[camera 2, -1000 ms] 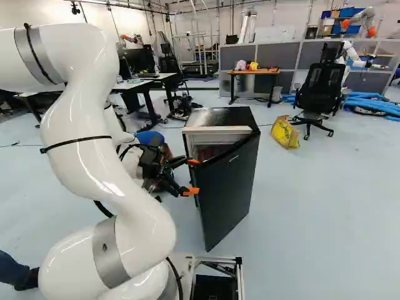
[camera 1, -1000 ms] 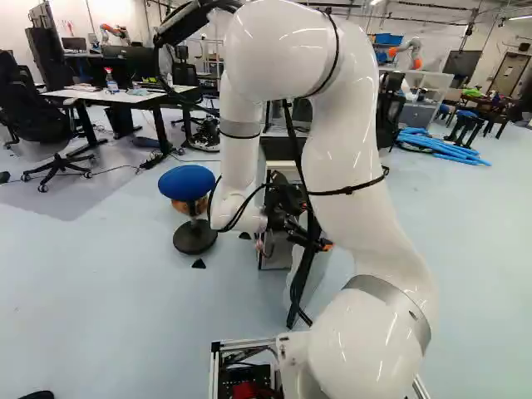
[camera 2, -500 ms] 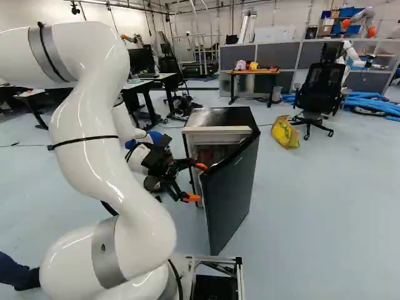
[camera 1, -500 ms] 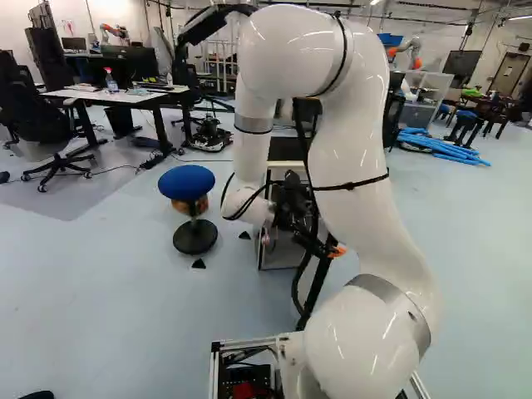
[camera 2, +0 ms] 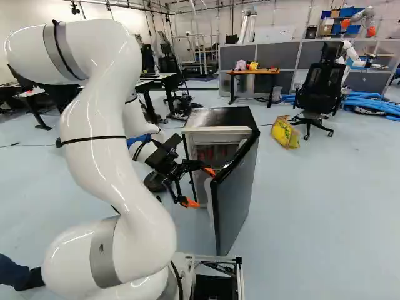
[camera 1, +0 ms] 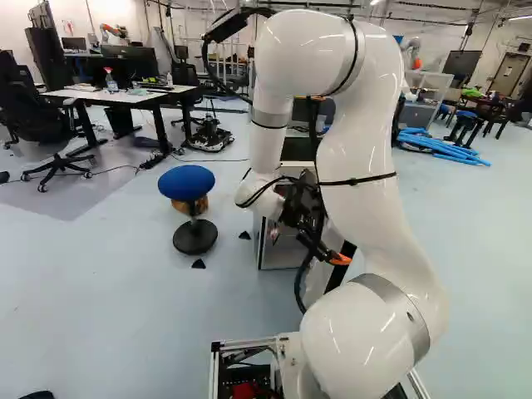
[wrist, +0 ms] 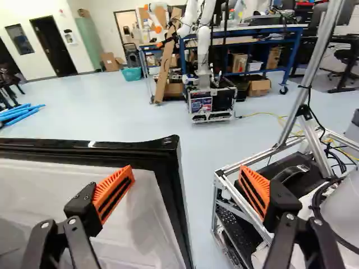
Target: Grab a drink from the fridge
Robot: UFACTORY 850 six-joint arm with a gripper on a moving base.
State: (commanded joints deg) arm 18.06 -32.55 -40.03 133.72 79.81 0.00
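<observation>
Left base view: reaching down with the white arm (camera 1: 359, 158) before the fridge (camera 1: 302, 150). Right base view: aiming the gripper (camera 2: 202, 187) across the opening at the inside of the ajar door (camera 2: 236, 194), with small red shapes (camera 2: 210, 154), likely drinks, deeper inside, off the gripper's flank. Wrist view: spreading both fingers wide and empty beside the door's liner (wrist: 140, 218); probably needing a turn inward before grasping.

The yellow bag (camera 2: 285, 134) seems printed, but no text is legible.
</observation>
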